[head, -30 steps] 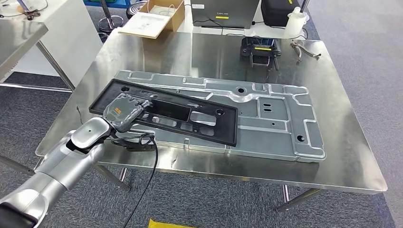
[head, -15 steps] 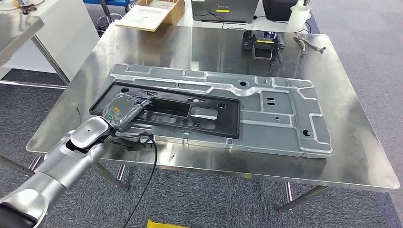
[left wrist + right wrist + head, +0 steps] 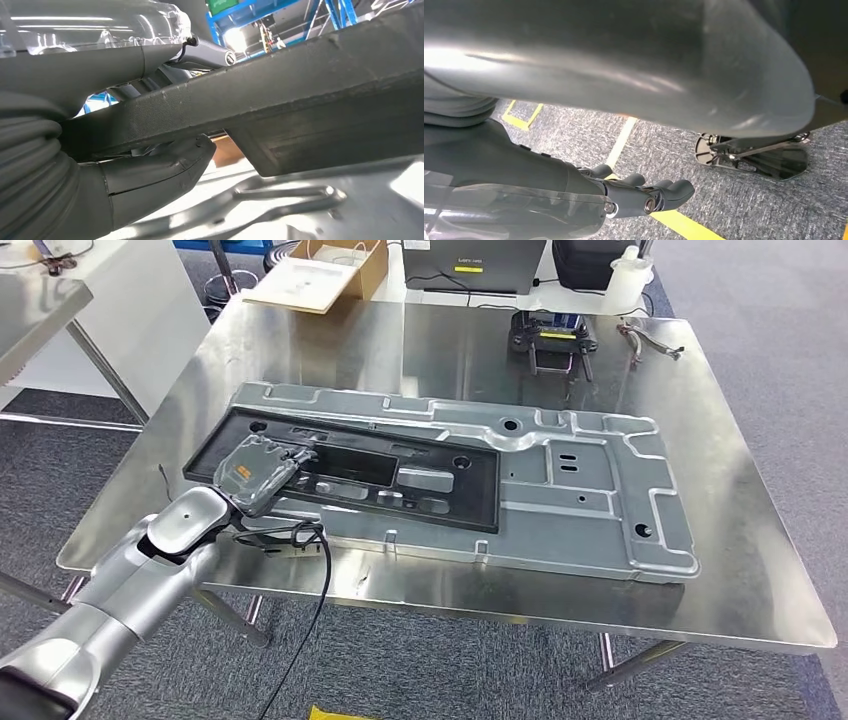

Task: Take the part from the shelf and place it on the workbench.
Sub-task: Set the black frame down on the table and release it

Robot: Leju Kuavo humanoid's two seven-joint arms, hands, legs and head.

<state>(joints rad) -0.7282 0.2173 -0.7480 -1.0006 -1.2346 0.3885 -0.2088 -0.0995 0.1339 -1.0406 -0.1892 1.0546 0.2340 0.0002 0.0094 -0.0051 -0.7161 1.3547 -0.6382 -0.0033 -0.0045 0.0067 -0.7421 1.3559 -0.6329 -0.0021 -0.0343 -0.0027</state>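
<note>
A long black plastic frame (image 3: 482, 495) is held above a large silver stamped panel (image 3: 590, 510) on the steel workbench (image 3: 330, 360). My left hand (image 3: 255, 468) grips the frame's near left end. In the left wrist view the frame (image 3: 300, 85) runs between the thumb (image 3: 160, 170) underneath and the fingers above, just over the silver panel (image 3: 300, 215). My right hand (image 3: 644, 195) hangs beside my body over grey carpet, fingers loosely extended and holding nothing.
At the bench's far edge stand a cardboard box (image 3: 330, 270), a black clamp-like tool (image 3: 550, 340), a white bottle (image 3: 628, 265) and a metal hand tool (image 3: 650, 340). Another steel table (image 3: 40, 310) stands to the left. A black cable (image 3: 315, 580) hangs from my left wrist.
The whole picture has shifted slightly, so the camera moved. My left hand stays on the frame's left end, and the frame is still held above the silver panel.
</note>
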